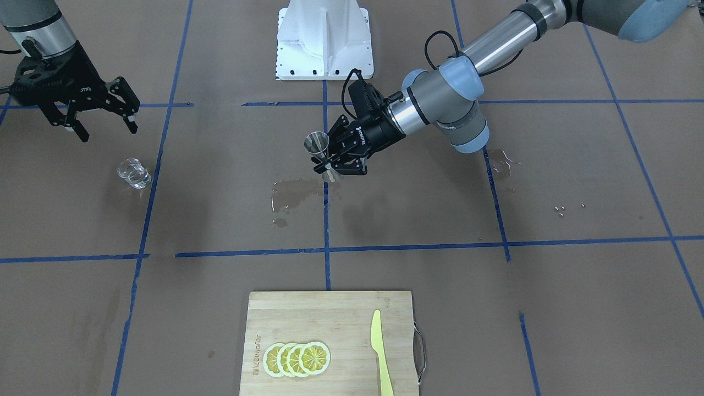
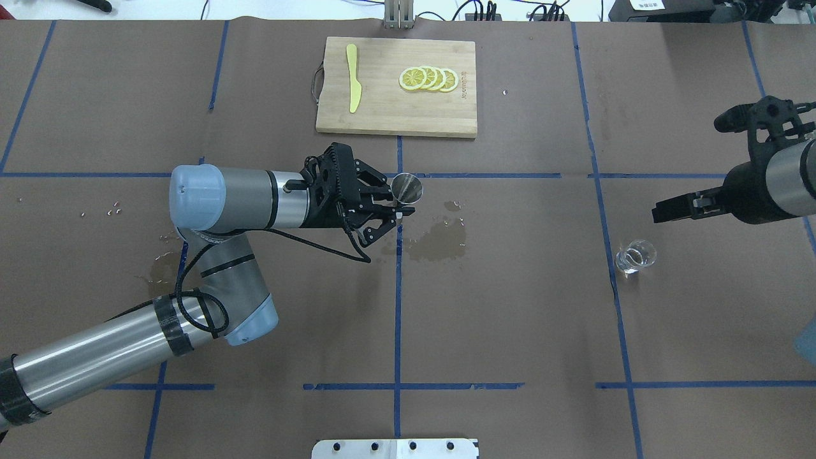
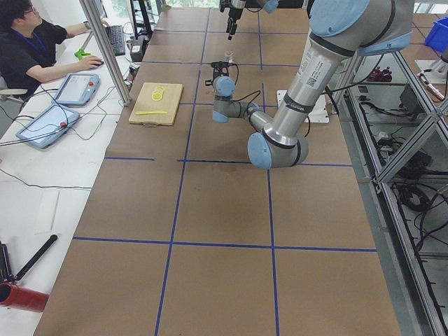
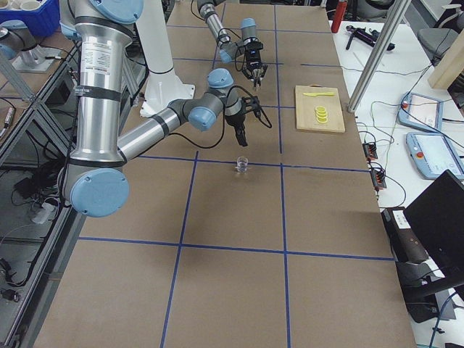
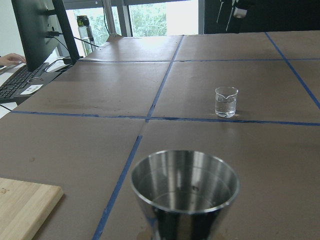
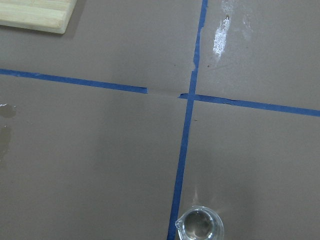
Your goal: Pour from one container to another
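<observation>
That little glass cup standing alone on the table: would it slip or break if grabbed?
The glass cup is clear glass, so it is probably stiff but breakable. Its smooth wall looks slippery to a loose grip. It is short and stands upright on a flat base, so it would likely slide rather than tip; the liquid apparently inside could slosh.

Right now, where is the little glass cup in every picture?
Front-facing: glass cup far left.
Overhead: right side.
Exterior left: tiny, top middle.
Exterior right: centre.
Left wrist: right of middle, beyond the jigger.
Right wrist: bottom edge.
Landmark: the blue tape line right beside it.
</observation>
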Available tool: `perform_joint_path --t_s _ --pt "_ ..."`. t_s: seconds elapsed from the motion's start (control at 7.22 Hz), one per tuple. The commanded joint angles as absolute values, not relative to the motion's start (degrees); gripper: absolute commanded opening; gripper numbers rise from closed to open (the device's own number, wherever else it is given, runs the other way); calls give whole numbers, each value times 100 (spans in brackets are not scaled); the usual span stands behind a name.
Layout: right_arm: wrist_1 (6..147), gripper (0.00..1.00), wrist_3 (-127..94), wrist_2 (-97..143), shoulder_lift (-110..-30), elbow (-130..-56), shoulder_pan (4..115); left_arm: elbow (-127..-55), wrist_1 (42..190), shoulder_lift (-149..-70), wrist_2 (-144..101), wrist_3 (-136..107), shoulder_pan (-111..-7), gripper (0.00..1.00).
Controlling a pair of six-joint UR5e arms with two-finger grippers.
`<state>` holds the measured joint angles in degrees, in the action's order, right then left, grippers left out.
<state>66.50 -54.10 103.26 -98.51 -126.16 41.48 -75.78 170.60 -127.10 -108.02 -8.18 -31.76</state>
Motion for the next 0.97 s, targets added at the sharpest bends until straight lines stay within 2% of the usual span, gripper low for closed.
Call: perform_joint_path --t_s 0.0,0.55,0.83 --pt "5627 95 -5955 9208 -10405 -12612 3484 -7585 17060 -12709 -10802 -826 -3173 0" --pt "5608 99 -6196 7045 -10502 -12446 2367 -7594 17051 -12709 -10793 -835 -3173 0" --pt "4778 99 -6467 6051 -10564 -11878 1874 -7602 17042 -12691 -10793 -835 -3173 0"
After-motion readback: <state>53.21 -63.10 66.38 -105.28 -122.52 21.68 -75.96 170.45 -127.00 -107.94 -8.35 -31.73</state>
